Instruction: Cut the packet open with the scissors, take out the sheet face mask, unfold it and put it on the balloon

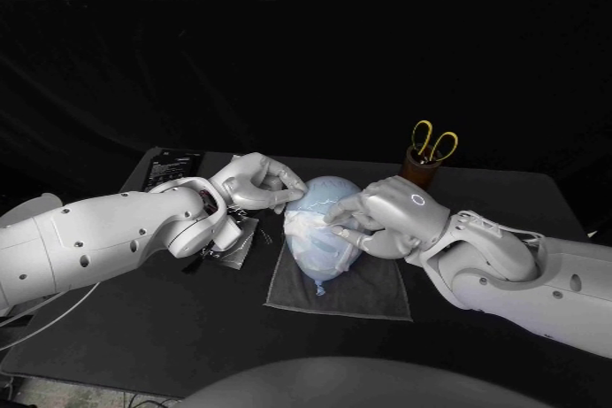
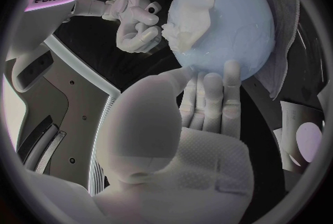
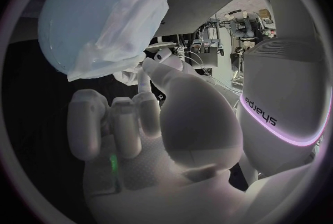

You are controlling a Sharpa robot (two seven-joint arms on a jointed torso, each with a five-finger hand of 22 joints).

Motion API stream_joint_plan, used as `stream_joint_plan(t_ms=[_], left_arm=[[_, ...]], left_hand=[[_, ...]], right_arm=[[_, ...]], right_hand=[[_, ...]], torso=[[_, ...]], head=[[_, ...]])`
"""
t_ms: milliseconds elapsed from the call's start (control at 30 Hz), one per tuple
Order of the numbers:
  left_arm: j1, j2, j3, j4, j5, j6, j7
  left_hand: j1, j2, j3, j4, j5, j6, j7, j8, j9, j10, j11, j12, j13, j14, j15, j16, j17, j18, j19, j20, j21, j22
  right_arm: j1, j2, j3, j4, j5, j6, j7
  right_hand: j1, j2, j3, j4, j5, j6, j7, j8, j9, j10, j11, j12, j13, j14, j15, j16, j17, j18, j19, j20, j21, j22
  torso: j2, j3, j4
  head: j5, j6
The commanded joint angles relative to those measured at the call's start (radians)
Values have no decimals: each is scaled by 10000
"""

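A pale blue balloon (image 1: 329,215) lies on a grey cloth (image 1: 370,297) at the table's middle. A white sheet mask (image 1: 310,242) is draped over part of it, wrinkled (image 2: 188,13) (image 3: 128,26). My left hand (image 1: 262,185) sits at the balloon's far left end, its fingertips (image 2: 211,76) resting against the balloon (image 2: 232,18) and holding nothing. My right hand (image 1: 380,218) is at the balloon's right side with its fingers curled; a finger and the thumb (image 3: 147,71) pinch the mask's edge. Yellow-handled scissors (image 1: 433,142) stand in a brown holder behind.
A dark cut packet (image 1: 240,244) lies under my left forearm beside the cloth. A black box (image 1: 172,165) lies at the table's far left. The brown holder (image 1: 418,171) stands just behind my right hand.
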Motion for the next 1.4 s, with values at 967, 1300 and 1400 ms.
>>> stream_joint_plan(t_ms=[967,1300,1400], left_arm=[[-15,63,-2,-43,173,45,-157],[-13,69,-2,-55,199,40,-161],[-13,68,-1,-53,200,43,-164]], left_hand=[[25,52,80,-25,-48,-144,25,-148,-51,-3,25,106,26,217,-11,100,255,101,53,-14,-47,-7],[27,56,86,-27,-48,-145,28,-155,-54,-2,26,114,30,256,-11,115,319,101,57,-14,-44,-5],[27,56,86,-27,-48,-145,28,-155,-54,-2,26,114,30,256,-11,115,319,101,57,-14,-44,-5]], right_arm=[[-18,396,7,-331,-718,857,-1014],[-18,477,8,-347,-860,749,-1262],[-18,491,8,-338,-885,592,-1334]], right_hand=[[-343,-203,-215,233,-63,-112,17,-155,-52,45,37,-1,977,1059,-24,35,2633,-133,334,-37,-87,2106],[-452,-262,-315,360,-66,-153,44,-234,-78,61,62,8,996,1059,-3,35,2633,-144,351,-23,-37,2119],[-343,-90,-215,391,-65,-16,14,-184,-53,101,39,44,1038,1059,-15,35,2633,-158,382,-24,41,2139]], torso=[[-12,1,-8],[-12,5,0],[-10,3,1]], head=[[48,-120],[49,-136],[47,-136]])
